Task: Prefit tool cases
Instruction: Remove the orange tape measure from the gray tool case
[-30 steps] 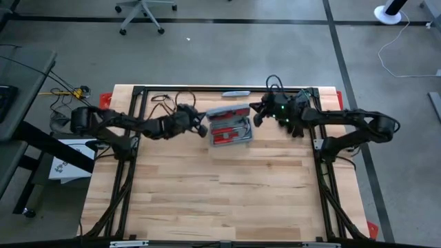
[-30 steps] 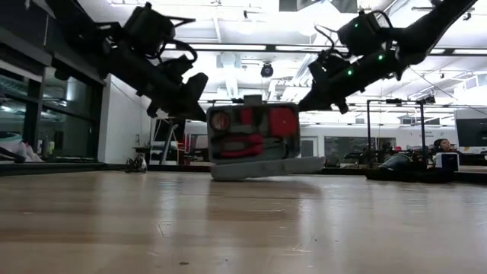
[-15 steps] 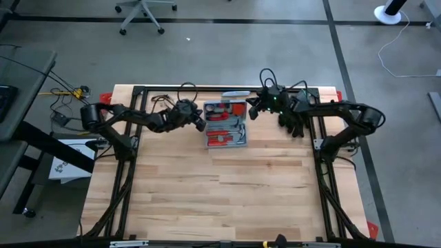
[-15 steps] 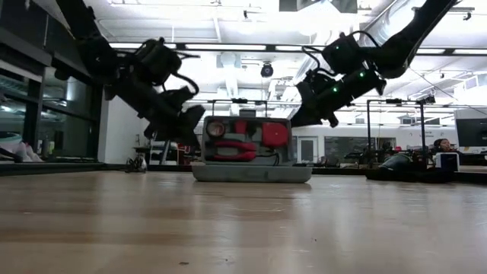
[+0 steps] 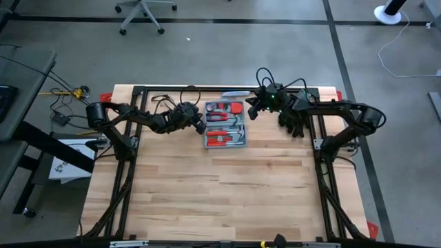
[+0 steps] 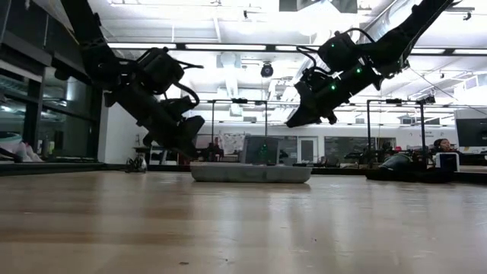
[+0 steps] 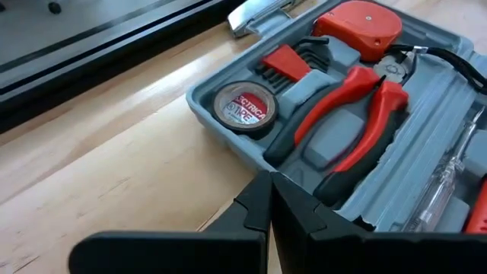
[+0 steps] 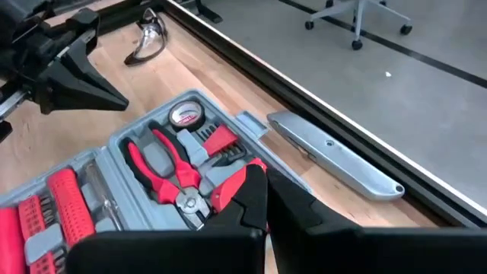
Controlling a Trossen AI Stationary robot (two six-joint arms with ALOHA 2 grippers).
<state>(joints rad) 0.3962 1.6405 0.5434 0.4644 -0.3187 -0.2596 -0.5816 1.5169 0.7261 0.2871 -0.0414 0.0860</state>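
The grey-blue tool case [image 5: 225, 125] lies opened out flat on the table near its far edge, both halves facing up. In its moulded slots sit red-handled pliers [image 7: 358, 114], a tape roll [image 7: 242, 109] and a red tape measure [image 7: 361, 19]. My left gripper [image 5: 201, 127] is shut, slanting down at the case's left edge [image 7: 228, 148]. My right gripper [image 5: 249, 114] is shut and hangs in the air over the case's far right corner, well above it in the low view [image 6: 293, 122]. My left gripper's shut fingertips [image 7: 259, 190] stand right at the case's left rim [image 7: 236, 156], slanting down from the table's left. I cannot tell whether they touch it; the low view shows them just above the case's left end [image 6: 196, 169].
A grey utility knife [image 8: 335, 156] lies past the case by the black rail at the far edge [image 5: 234, 93]. Clear safety glasses [image 8: 146, 39] and cables lie at the far left. The table's whole near half is bare wood [image 5: 220, 193].
The case stood tilted off the table with its lid upright. Its base has settled flat and the lid has dropped back toward the far edge, so the case now lies open and flat. My left gripper has sunk beside its left end; my right has shifted slightly left and down.
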